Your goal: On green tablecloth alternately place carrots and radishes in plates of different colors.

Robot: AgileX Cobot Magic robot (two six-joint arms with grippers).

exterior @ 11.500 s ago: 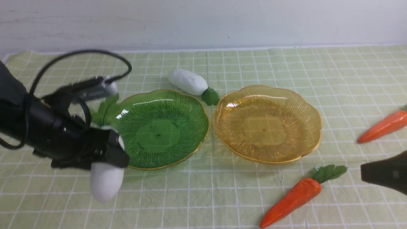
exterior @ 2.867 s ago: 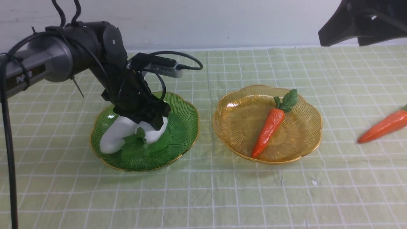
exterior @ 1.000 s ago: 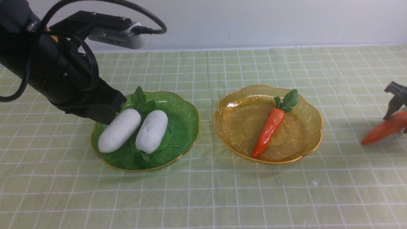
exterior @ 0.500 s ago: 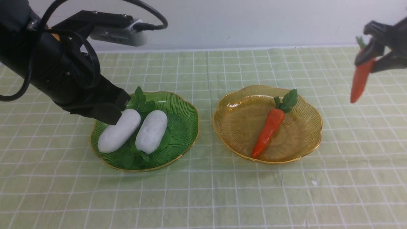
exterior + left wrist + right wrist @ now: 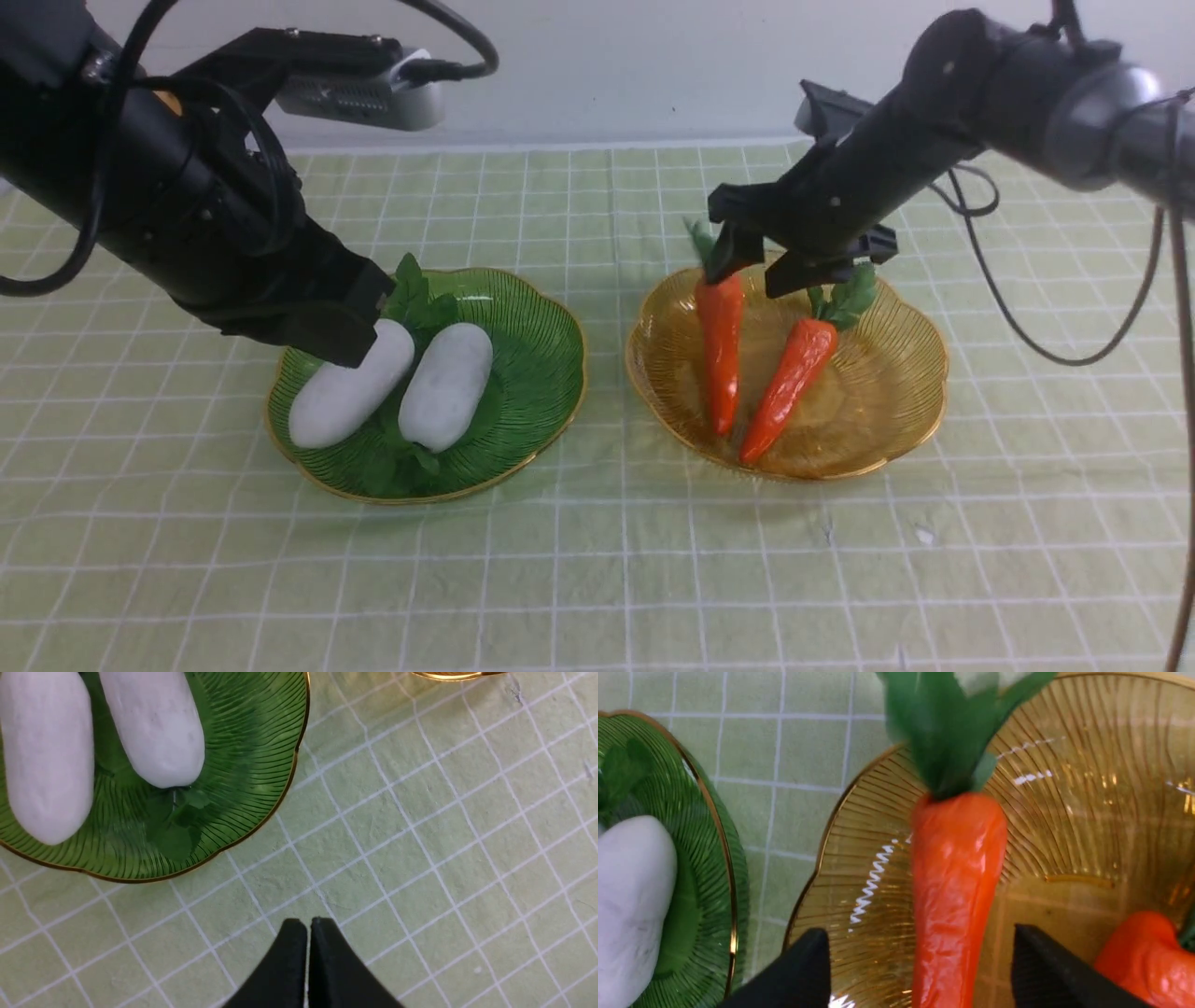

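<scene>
The new carrot [image 5: 720, 355] is now in the amber plate [image 5: 887, 425]. Its leafy top points to the back and its thin tip points to the front. It sits just beside the other carrot [image 5: 789, 383], on that one's left, and their tips are close together. Half a second ago this carrot hung high in the air at the far right, pinched in the right gripper [image 5: 754, 273]. A second ago it was down on the cloth out there.

The right gripper has come over the back of the amber plate and has let go. In the right wrist view its two black fingers [image 5: 808, 970] stand wide apart, with the carrot between them and a gap on each side. I cannot tell if the carrot has settled flat yet.

The other carrot has not moved. The two white radishes [image 5: 446, 385] also lie side by side in the green plate [image 5: 537, 373], as before. The left gripper [image 5: 308, 926] is pressed closed with nothing in it. It hangs over the left side of the green plate, about where it was.

Both plates sit side by side on the green tablecloth [image 5: 597, 579], which has thin white lines and small wrinkles. Behind it is a plain pale wall [image 5: 607, 65].
</scene>
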